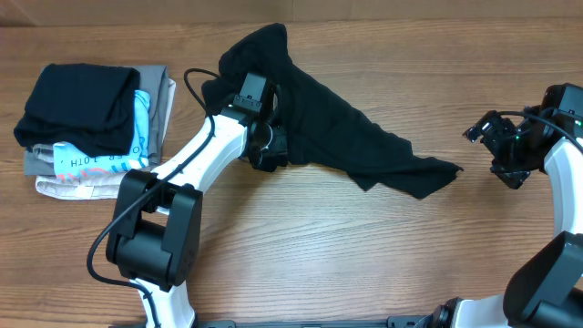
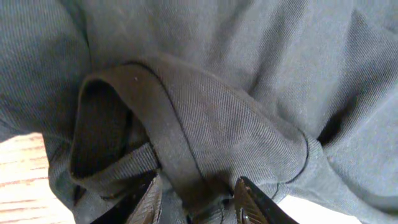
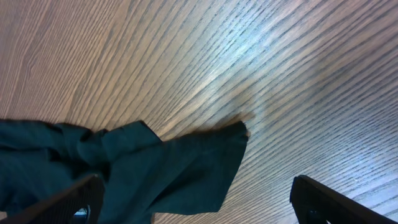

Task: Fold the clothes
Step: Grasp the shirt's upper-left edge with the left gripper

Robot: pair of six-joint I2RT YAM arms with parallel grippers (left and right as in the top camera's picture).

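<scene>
Wood-grain table (image 1: 319, 246) bears the black T-shirt (image 1: 346, 137), left tool (image 2: 198, 196) closing on its fold, right tool (image 3: 196, 199) wide open, empty

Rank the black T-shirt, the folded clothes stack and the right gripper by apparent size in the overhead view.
1. black T-shirt, largest
2. folded clothes stack, somewhat smaller
3. right gripper, clearly smallest

A stack of folded garments sits near the left edge of the wooden table (image 1: 301, 237), towards the far-left corner. A black folded piece (image 1: 77, 96) lies on top, over a light-blue-and-white printed one (image 1: 86, 162) (lettering visible), then grey (image 1: 165, 89) and beige (image 1: 64, 188) layers beneath.
</scene>
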